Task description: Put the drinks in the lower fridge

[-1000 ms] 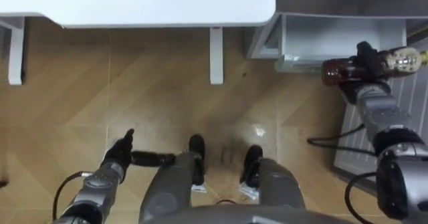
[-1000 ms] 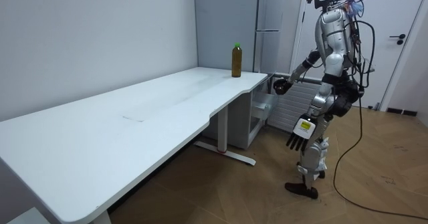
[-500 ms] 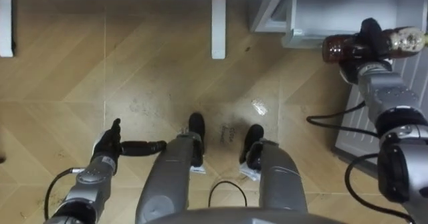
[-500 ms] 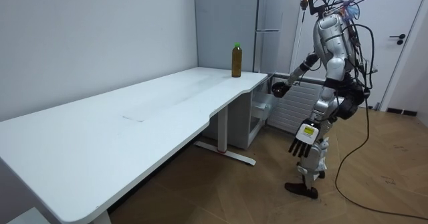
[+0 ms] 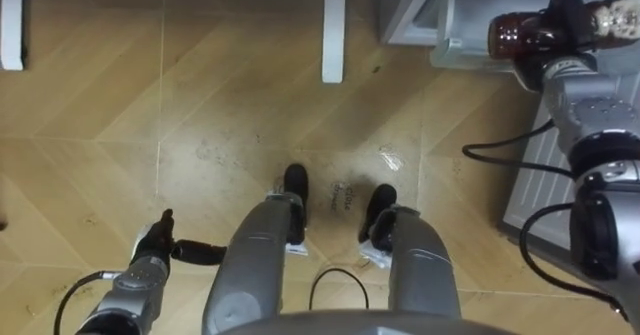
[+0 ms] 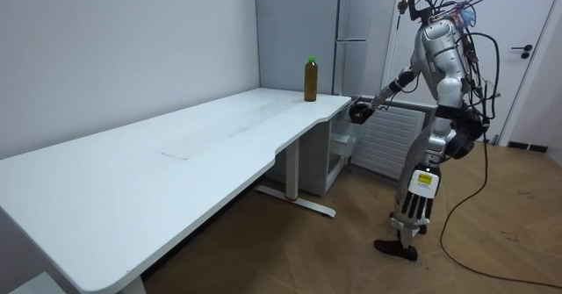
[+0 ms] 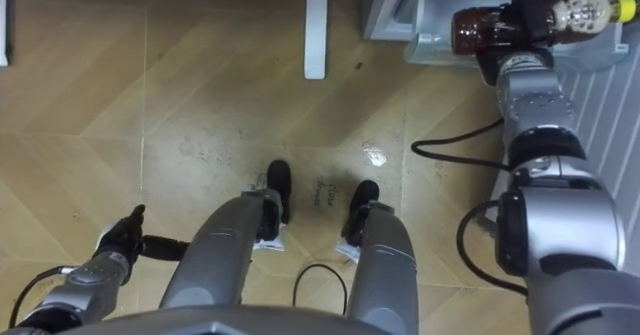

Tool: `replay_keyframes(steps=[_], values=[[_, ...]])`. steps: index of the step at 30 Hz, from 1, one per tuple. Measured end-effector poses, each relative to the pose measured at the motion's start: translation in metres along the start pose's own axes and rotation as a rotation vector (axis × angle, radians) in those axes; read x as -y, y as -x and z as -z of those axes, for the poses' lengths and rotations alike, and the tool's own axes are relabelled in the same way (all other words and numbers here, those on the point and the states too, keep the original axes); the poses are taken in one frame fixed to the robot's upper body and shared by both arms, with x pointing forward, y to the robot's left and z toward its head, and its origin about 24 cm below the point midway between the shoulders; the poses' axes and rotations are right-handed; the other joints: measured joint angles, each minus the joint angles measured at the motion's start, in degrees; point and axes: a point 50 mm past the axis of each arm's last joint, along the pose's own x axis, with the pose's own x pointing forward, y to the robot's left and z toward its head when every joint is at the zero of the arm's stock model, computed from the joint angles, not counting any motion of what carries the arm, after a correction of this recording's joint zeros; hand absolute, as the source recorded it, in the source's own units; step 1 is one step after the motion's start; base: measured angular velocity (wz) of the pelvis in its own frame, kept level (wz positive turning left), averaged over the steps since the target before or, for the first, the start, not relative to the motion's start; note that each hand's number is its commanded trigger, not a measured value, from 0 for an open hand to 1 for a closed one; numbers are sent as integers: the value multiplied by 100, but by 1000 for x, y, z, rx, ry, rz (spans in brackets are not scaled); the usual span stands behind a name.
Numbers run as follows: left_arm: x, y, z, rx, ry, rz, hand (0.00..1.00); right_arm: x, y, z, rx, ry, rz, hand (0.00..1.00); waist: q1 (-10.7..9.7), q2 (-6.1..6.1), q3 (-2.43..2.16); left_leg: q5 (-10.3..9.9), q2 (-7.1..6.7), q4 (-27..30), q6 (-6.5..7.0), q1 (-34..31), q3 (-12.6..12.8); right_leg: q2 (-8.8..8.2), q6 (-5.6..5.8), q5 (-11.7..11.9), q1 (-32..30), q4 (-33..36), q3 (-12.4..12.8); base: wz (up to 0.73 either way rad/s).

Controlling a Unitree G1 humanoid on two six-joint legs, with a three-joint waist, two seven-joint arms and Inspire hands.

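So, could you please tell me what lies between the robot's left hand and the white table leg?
Only bare wooden floor: in the left eye view nothing sits between the left hand and the table leg.

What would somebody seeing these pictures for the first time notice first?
The right hand, curled round a brown drink bottle held on its side, is out in front of the open lower fridge past the table's end. On the white table a second bottle with a green cap stands upright near the far corner. The left hand hangs open beside the leg.
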Motion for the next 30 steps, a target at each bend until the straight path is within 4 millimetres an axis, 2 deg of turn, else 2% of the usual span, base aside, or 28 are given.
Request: replay_keyframes(steps=[2, 3, 4, 13, 30], values=[[0, 0, 3, -14, -10, 2, 0, -3, 0, 0, 1, -2, 4, 100, -4, -1, 1, 0, 1, 2, 0, 2, 2, -1, 0, 0, 0, 9, 0, 0], [1, 0, 4, -18, -17, 5, 0, -4, 0, 0, 3, -2, 3, 75, 4, -4, 2, 0, 1, 3, 0, 2, 1, -1, -1, -1, 1, 25, -2, 0], [2, 0, 5, -21, -24, 8, 0, -4, 0, -1, 5, -2, 4, 0, 16, -12, 5, 0, -1, 6, 0, 2, 2, -9, -3, -8, -2, 57, -3, 0], [5, 1, 6, -25, -111, 24, 0, -4, 0, 0, 3, -16, 40, 0, 71, -29, 14, -6, 24, 96, 3, -42, -38, -44, -7, -49, -12, 103, -21, 2], [5, 1, 6, -31, -112, 20, 0, -14, 3, -5, 24, -104, 70, 0, 124, -4, 3, -11, 57, 155, 6, -59, -32, -27, -26, -37, -14, 119, -67, 0]])
